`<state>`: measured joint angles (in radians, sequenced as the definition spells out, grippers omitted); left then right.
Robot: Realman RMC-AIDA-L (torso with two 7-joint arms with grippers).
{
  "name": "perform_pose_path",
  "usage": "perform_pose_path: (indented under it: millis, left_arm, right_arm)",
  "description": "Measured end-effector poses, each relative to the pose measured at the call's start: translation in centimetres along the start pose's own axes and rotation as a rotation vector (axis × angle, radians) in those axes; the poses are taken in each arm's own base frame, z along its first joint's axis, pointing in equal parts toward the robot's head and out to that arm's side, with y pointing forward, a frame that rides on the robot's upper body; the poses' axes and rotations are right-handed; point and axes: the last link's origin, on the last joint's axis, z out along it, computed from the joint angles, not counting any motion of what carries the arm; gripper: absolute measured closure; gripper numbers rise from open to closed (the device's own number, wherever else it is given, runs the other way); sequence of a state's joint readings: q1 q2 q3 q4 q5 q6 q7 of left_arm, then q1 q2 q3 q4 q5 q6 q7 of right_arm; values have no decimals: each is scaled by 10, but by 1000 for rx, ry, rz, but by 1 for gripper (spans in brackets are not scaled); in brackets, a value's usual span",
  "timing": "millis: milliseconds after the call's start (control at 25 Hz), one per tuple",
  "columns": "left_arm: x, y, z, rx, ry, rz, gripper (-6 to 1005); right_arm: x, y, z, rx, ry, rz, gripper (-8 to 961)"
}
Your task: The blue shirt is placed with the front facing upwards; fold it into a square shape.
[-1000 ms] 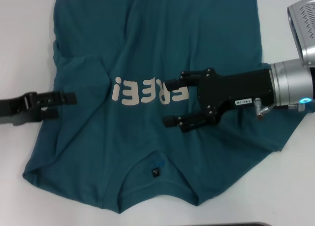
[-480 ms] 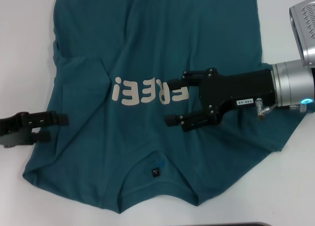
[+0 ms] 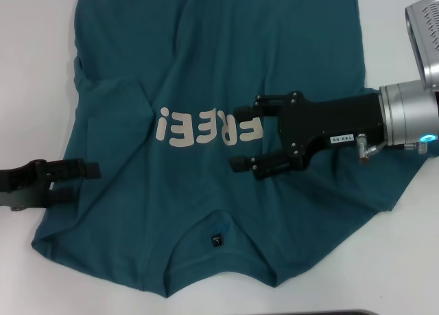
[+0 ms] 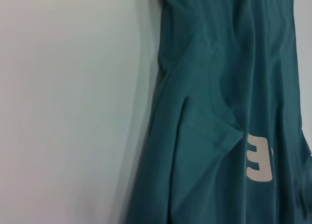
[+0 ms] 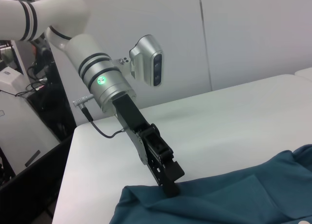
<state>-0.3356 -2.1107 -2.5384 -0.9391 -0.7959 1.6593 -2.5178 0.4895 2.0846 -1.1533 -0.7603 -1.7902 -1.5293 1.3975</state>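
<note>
The blue shirt (image 3: 226, 61) lies front up on the white table (image 3: 34, 54), its off-white lettering (image 3: 206, 127) upside down to me and its black neck tag (image 3: 217, 240) near the front. My right gripper (image 3: 235, 138) hovers open over the chest, at the right end of the lettering. At the shirt's left sleeve edge my left gripper (image 3: 84, 179) sits low, its fingers apart. The right wrist view shows that left gripper (image 5: 169, 182) touching the shirt's edge (image 5: 146, 194). Only bare table, shirt folds (image 4: 219, 112) and part of the lettering (image 4: 258, 160) show in the left wrist view.
Bare white table surrounds the shirt on the left (image 4: 73, 112) and right (image 3: 411, 246). A dark object (image 3: 309, 313) peeks in at the front edge. Past the table's left edge (image 5: 73, 136) in the right wrist view stand equipment and cables (image 5: 19, 102).
My left gripper has dropped toward the front and drawn back left along the sleeve edge, then edged slightly right. The right gripper has barely moved. The shirt lies as before.
</note>
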Motion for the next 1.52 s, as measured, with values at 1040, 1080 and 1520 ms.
perform_pose_path:
  millis: [1040, 1080, 1520]
  left_arm:
    - [7, 23, 24, -94, -31, 57, 45]
    - [5, 26, 24, -113, -34, 79, 45]
    - [-23, 27, 0, -285, -34, 248, 45]
  right_arm:
    - [1, 0, -1, 5, -2, -1, 28]
    - [1, 0, -1, 5, -2, -1, 28]
    - [2, -3, -2, 23, -8, 6, 28]
